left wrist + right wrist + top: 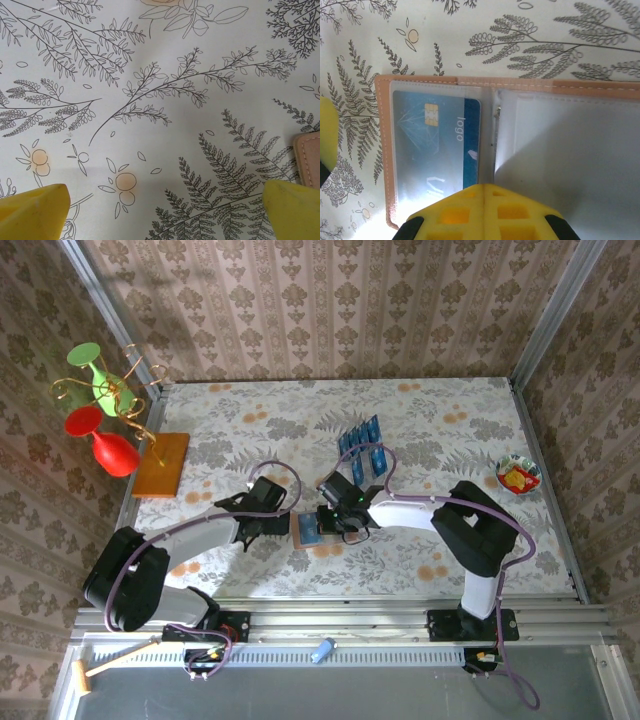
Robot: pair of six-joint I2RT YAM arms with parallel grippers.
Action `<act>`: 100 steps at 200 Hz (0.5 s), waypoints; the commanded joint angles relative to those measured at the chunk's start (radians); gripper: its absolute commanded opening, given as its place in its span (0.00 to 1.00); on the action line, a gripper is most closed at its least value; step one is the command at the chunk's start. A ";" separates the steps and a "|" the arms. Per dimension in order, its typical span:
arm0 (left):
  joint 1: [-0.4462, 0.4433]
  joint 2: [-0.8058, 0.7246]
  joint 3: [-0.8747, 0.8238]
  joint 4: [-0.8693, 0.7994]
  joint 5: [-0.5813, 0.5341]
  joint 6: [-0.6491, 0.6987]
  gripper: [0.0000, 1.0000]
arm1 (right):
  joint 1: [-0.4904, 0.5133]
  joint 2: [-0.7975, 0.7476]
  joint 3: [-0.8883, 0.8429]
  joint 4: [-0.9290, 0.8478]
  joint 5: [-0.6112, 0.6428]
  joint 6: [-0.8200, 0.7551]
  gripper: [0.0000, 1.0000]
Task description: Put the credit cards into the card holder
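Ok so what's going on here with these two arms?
They're filling an open card holder. One blue card already sits in a clear pocket, with the shut right tool poised at that pocket's edge. The open left tool hovers beside the holder, holding nothing. The other cards wait in a cluster farther back.

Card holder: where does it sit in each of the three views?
Top external: card holder lies just below picture centre, mid-table.
Left wrist: its leather corner pokes in at the right edge.
Right wrist: open across the centre, one blue card in its left pocket.
Shared landmark: the fern-printed tablecloth.
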 commanded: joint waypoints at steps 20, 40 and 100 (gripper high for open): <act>0.012 -0.008 0.011 -0.024 0.001 0.031 1.00 | 0.016 0.021 0.034 0.017 -0.012 0.036 0.06; 0.014 -0.018 0.014 -0.030 0.002 0.039 1.00 | 0.012 -0.018 0.040 -0.018 0.004 0.015 0.06; 0.004 -0.064 0.032 -0.050 0.042 0.011 1.00 | -0.065 -0.140 0.000 -0.096 0.025 -0.082 0.32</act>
